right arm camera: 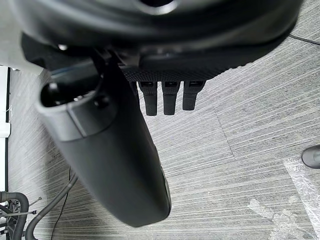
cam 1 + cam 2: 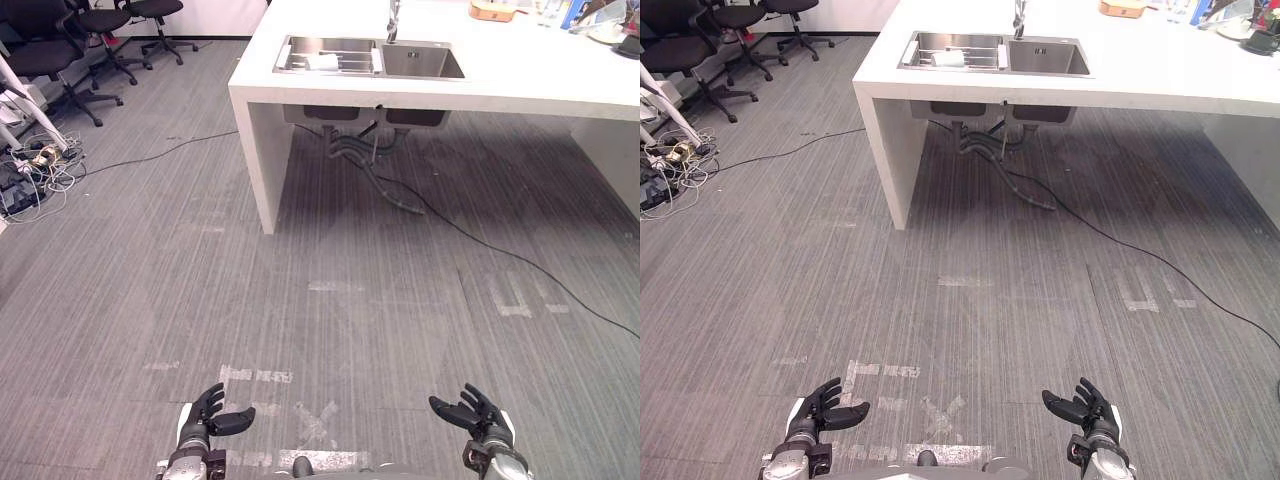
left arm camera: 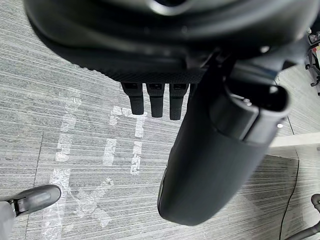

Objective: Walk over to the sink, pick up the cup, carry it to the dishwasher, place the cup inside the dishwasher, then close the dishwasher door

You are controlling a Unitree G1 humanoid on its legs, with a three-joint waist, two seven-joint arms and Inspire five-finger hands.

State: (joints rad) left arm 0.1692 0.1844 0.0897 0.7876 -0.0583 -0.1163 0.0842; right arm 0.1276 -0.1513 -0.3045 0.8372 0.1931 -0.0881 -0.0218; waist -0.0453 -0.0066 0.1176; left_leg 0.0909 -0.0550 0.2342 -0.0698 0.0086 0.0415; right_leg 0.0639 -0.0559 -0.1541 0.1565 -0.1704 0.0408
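Both arms held low over the grey plank floor (image 2: 350, 250), well short of the work area. The left robot hand (image 2: 208, 415) is released: its fingers (image 3: 156, 100) run straight in a row beside the thumb (image 3: 215, 165), and nothing lies between them. The right robot hand (image 2: 478, 415) is likewise released and empty, with its fingers (image 1: 170, 97) straight above bare floor. Pale tape marks (image 2: 255, 375) lie on the floor between the two robot hands and just ahead of them. Far ahead of both robot hands stands a white surface (image 2: 520, 70) with a steel double-basin sink (image 2: 380, 58) set into it; a faucet (image 2: 393, 20) rises at the far side of the sink. A small white object (image 2: 322, 62) lies in the basin on the left robot hand's side; it is too small to tell whether it is the cup. Grey drain pipes (image 2: 355, 150) hang below the sink, and a black cable (image 2: 500, 250) runs from them across the floor, passing ahead of the right robot hand. A wooden item (image 2: 492, 10) sits on the surface beyond the sink. Far ahead and to the outside of the left robot hand are black office chairs (image 2: 50, 50) and a tangle of wires (image 2: 35, 165).
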